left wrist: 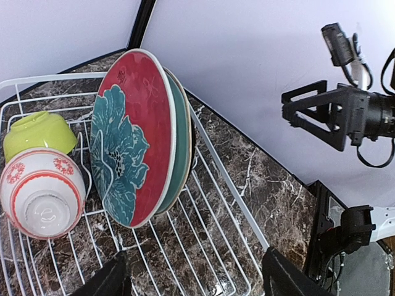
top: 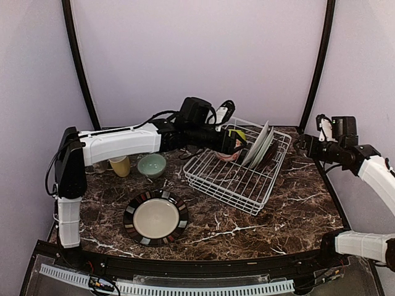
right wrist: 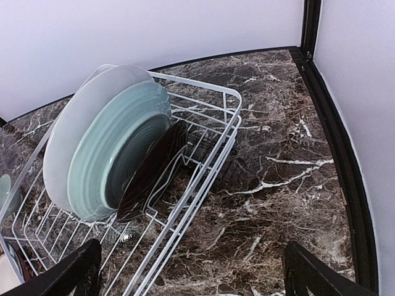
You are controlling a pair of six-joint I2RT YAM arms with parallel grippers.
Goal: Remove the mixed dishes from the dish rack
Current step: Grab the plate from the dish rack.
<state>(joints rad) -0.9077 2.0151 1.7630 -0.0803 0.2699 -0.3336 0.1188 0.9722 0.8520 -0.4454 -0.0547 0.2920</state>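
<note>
- The table is dark marble with white veining and carries all the ware.
- The dish rack is a white wire basket. It stands right of the table's centre, set at an angle to the edges.
- The left arm reaches across the table to the rack's far-left end. The left gripper hangs over the wire base with its fingers apart and nothing between them.
- The right gripper is off the rack's right end, above bare table. Its fingers are spread wide and it is empty.
- A black-rimmed plate with a cream centre lies flat on the table, left of the rack and nearer the arm bases.
- A red floral plate stands on edge in the rack, with a green plate close behind it.
- A dark plate, smaller than the others, leans on the far side of that stack.
- A pink-striped bowl and a lime bowl lie tipped in the rack, just beside each other and next to the red plate's face.
- A mint bowl sits upright on the table, left of the rack.
- A yellow mug stands just beside that bowl, further left.
</note>
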